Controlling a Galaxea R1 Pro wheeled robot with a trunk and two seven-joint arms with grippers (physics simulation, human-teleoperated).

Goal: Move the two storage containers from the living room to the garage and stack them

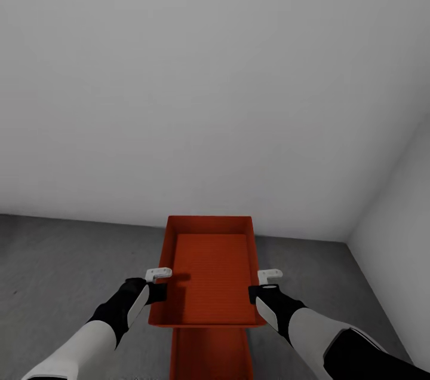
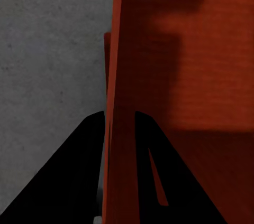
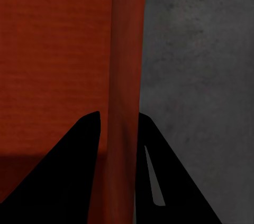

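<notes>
An orange-red storage container [image 1: 210, 272] is held level in front of me by its two long side walls. My left gripper [image 1: 157, 292] is shut on its left wall [image 2: 120, 76], which runs between the black fingers [image 2: 79, 171]. My right gripper [image 1: 258, 294] is shut on the right wall [image 3: 126, 76] in the same way. Below it and nearer to me, part of the second storage container [image 1: 209, 356] lies on the dark grey garage floor [image 1: 65, 266]. I cannot tell whether the two containers touch.
A plain grey-white wall [image 1: 197, 87] stands close ahead, and a second wall [image 1: 400, 213] meets it in a corner at the right. Mottled concrete floor [image 3: 201, 76] stretches on both sides of the containers.
</notes>
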